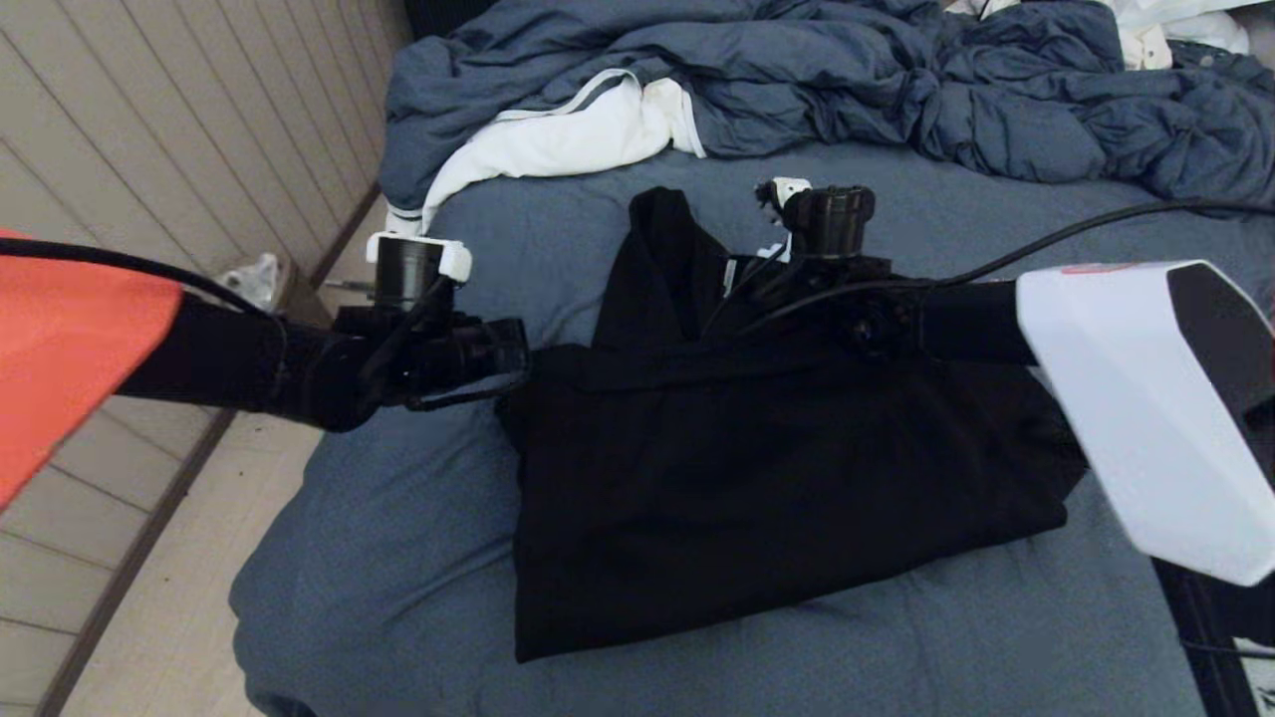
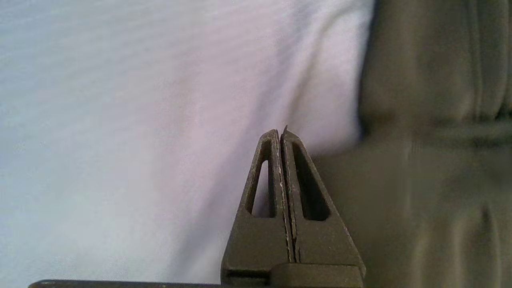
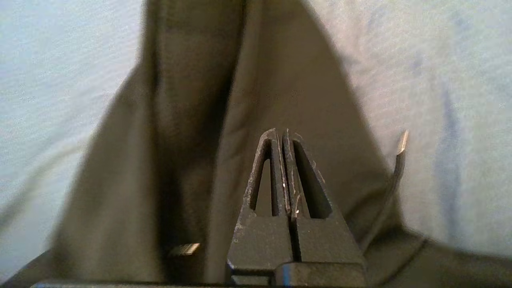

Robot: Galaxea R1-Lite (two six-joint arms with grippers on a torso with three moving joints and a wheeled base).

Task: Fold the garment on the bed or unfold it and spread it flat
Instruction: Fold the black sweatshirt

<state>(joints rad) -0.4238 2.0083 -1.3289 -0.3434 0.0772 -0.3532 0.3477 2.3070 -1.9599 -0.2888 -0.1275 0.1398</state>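
One black long-sleeved hooded sweatshirt lies folded into a rough rectangle in the middle of the wide bed with its slate-blue sheet, its hood poking out toward the rumpled blue-grey duvet and the white cloth with a grey stripe. Both pincers are pressed fully closed and grip nothing: the left pincer hangs just beside the sweatshirt's left edge over bare sheet, the right pincer sits above the hood. The likely risk is that a closed tip drags across the loose fabric and pulls the fold apart, or snags the hood's dangling drawstring.
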